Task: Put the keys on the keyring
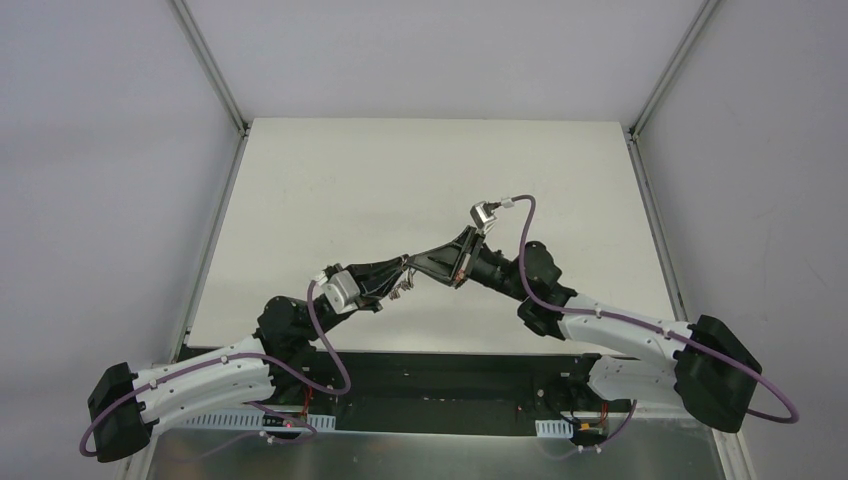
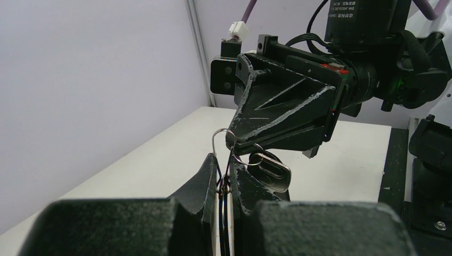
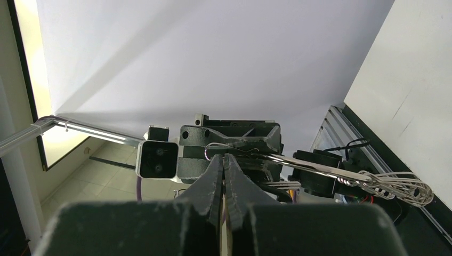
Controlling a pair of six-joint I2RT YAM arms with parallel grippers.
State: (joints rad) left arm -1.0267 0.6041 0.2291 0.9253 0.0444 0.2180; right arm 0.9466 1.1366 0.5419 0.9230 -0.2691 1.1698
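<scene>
Both arms meet above the middle of the white table [image 1: 400, 170]. In the left wrist view my left gripper [image 2: 224, 172] is shut on the keyring [image 2: 215, 140], a thin silver wire loop that rises out of its fingertips. A key with a metal head [image 2: 274, 172] hangs on the wire beside the right finger. My right gripper [image 2: 230, 140] comes in from the right, shut, with its tips on the ring's wire. In the right wrist view the right gripper [image 3: 224, 158] is shut, with the keyring [image 3: 210, 146] crossing just over its tips. From the top, the left gripper [image 1: 415, 265] and right gripper [image 1: 438, 262] touch tip to tip.
Pale walls and metal frame posts [image 1: 215, 70] enclose the table on three sides. A black strip [image 1: 450, 365] with the arm bases runs along the near edge. Purple cables [image 1: 525, 250] loop off both wrists.
</scene>
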